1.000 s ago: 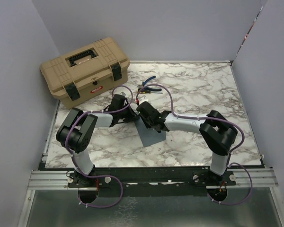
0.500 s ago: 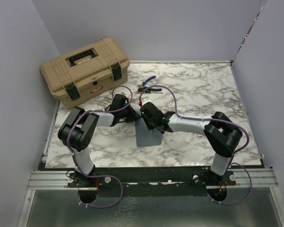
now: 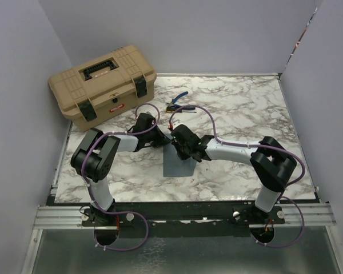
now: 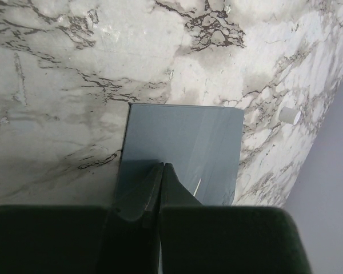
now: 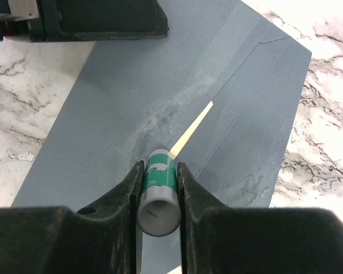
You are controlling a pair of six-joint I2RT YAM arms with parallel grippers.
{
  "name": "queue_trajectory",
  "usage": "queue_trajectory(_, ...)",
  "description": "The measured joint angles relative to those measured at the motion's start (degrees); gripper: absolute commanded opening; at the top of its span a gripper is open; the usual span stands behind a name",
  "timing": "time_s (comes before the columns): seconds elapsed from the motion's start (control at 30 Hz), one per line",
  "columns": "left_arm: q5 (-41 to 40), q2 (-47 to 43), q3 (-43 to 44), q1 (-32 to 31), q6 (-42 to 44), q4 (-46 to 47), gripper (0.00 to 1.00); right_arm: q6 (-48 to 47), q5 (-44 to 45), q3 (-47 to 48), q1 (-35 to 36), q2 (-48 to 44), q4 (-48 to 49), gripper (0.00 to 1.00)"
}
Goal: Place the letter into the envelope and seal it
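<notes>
The right pincer (image 5: 159, 169) is pinching a green-and-white glue stick (image 5: 159, 197) between its two fingers. The stick lies along the fingers, with its far end pointing forward and down at the envelope (image 5: 103, 114), directly beneath and ahead of it. Just beyond the stick's tip a thin cream strip shows through a gap in the blue-grey paper. I take this for an edge of the letter (image 5: 192, 127), the rest of it already tucked inside. That strip and the fold line beside it run forward and to the right of the pincer, so by my reading any stroke of glue has to follow that diagonal.

The left pincer (image 4: 162, 171) is pressed together, with nothing between its fingers. Its tips rest on the face of the envelope (image 4: 188, 137), which stretches ahead of it on the table (image 4: 74, 68). It looks to be pinning the paper down. A small white cap (image 4: 289, 116) lies ahead and to the right, just off the envelope's far corner.

From above, both pincers meet over the envelope (image 3: 179, 165), the right one nearer the flap. A tan toolbox (image 3: 103, 85) and pliers (image 3: 179, 103) sit well beyond them.
</notes>
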Motion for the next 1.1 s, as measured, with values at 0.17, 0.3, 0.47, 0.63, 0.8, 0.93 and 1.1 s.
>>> queue_trajectory(0.17, 0.04, 0.09, 0.13, 0.00, -0.02, -0.11, 0.00, -0.09, 2.32, 1.66, -0.37, 1.70, 0.55, 0.00)
queue_trajectory(0.3, 0.04, 0.66, 0.44, 0.00, -0.02, 0.15, 0.00, -0.63, 4.15, 4.83, -0.94, 4.48, 0.87, 0.00)
queue_trajectory(0.47, 0.02, 0.81, 0.59, 0.00, 0.00, 0.20, 0.00, -1.25, 5.40, 6.47, -2.05, 6.01, 1.75, 0.00)
queue_trajectory(0.63, 0.02, 0.87, 0.61, 0.00, -0.02, 0.24, 0.00, -2.60, 4.52, 5.38, -2.25, 5.64, 3.45, 0.00)
queue_trajectory(0.8, 0.09, 1.31, 0.81, 0.00, -0.24, 0.76, 0.00, -4.11, 1.11, 1.14, -2.27, 3.04, 6.73, 0.00)
queue_trajectory(0.93, 0.13, 2.03, 1.25, 0.00, -0.70, 1.44, 0.00, -5.11, -1.49, -1.16, -2.21, 1.27, 7.52, 0.00)
queue_trajectory(1.1, 0.15, 2.25, 1.29, 0.00, -1.16, 1.79, 0.00, -6.12, -6.16, -3.37, -2.14, -0.72, 7.67, 0.00)
